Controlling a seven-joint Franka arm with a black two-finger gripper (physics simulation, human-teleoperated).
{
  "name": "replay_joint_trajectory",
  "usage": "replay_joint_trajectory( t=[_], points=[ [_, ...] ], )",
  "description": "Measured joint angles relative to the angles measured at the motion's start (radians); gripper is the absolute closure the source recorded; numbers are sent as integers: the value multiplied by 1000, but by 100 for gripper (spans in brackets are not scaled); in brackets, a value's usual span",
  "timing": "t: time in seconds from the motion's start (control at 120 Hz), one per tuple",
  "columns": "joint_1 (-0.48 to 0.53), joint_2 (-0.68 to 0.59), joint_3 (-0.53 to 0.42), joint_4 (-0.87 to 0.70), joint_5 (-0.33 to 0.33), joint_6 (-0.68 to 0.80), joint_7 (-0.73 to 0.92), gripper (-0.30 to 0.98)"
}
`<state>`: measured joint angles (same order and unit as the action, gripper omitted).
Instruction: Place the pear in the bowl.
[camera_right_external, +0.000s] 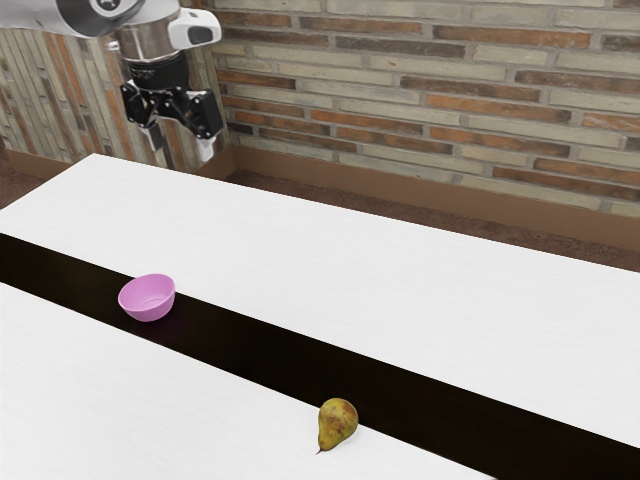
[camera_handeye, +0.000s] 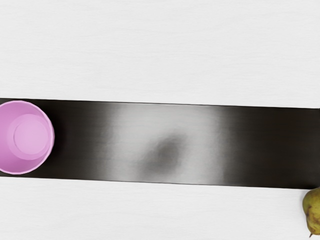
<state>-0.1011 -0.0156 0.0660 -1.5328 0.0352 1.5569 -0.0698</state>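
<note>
Gripper (camera_right_external: 180, 145) above black-striped table (camera_right_external: 300, 250), brick wall (camera_right_external: 400, 92) behind

So the bowl (camera_right_external: 148, 300) is sitting on the strip (camera_right_external: 250, 345) that runs along the table (camera_right_external: 380, 280), over toward the exterior view's left. The pear (camera_right_external: 339, 421) is well apart from it, further to that view's right and closer to the camera, basically at the strip's near edge, and there's a wall (camera_right_external: 420, 95) behind the table.
</note>
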Motion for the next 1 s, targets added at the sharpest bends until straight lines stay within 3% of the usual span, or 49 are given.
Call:
replay_joint_trajectory(
  t=[0.308,0.483,0.542,0.583,0.667,0.717,0.908,1.0],
  points=[
    [5,-2,-14,2,1,-1,-13,0],
    [306,26,-342,18,7,2,-49,0],
    [346,68,-416,18,9,4,-63,0],
    [306,101,-453,16,10,6,-72,0],
    [62,138,-503,-2,12,23,-88,0],
    [-25,155,-514,-14,13,38,-97,0],
    [-47,210,-520,-74,14,135,-126,0],
    [-49,217,-521,-181,14,222,-140,0]
  ],
)
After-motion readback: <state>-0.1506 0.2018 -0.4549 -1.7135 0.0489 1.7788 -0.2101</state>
